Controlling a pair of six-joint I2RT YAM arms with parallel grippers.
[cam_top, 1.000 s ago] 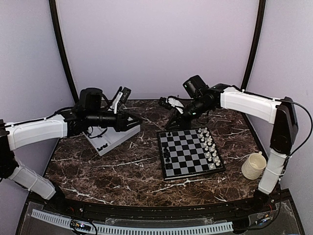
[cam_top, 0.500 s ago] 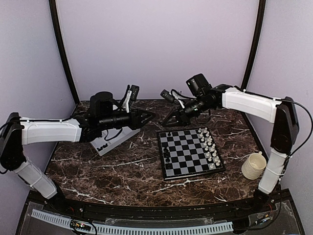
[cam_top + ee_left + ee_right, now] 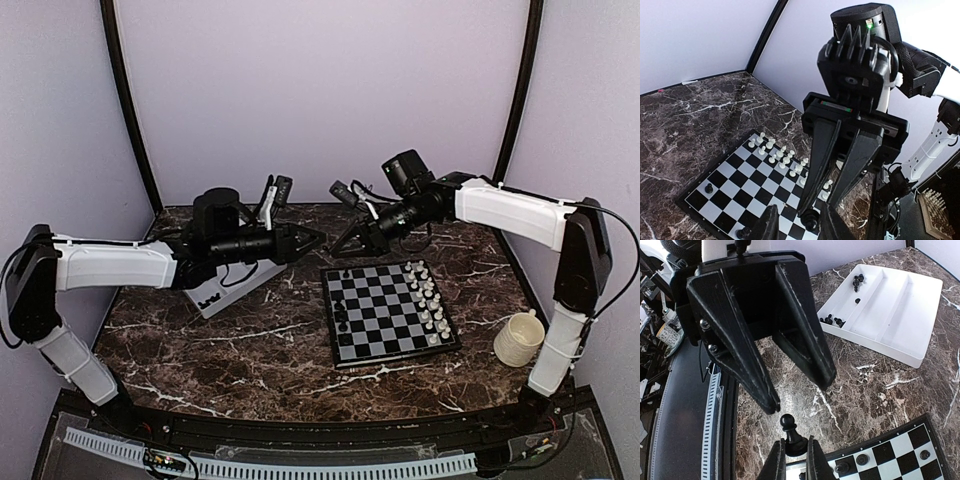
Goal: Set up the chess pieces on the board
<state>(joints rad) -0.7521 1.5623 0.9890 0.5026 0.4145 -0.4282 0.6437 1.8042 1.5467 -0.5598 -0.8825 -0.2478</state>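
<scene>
My right end effector (image 3: 795, 444) is clenched on a black pawn (image 3: 788, 426) at lower centre; my left end effector (image 3: 800, 395) stands released (tips just above it); the board (image 3: 390, 315) lies centre-right in the overhead view.

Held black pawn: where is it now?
Right wrist view, bottom centre: black pawn pinched in the right gripper, just off the board's far edge, facing the open left gripper.
</scene>
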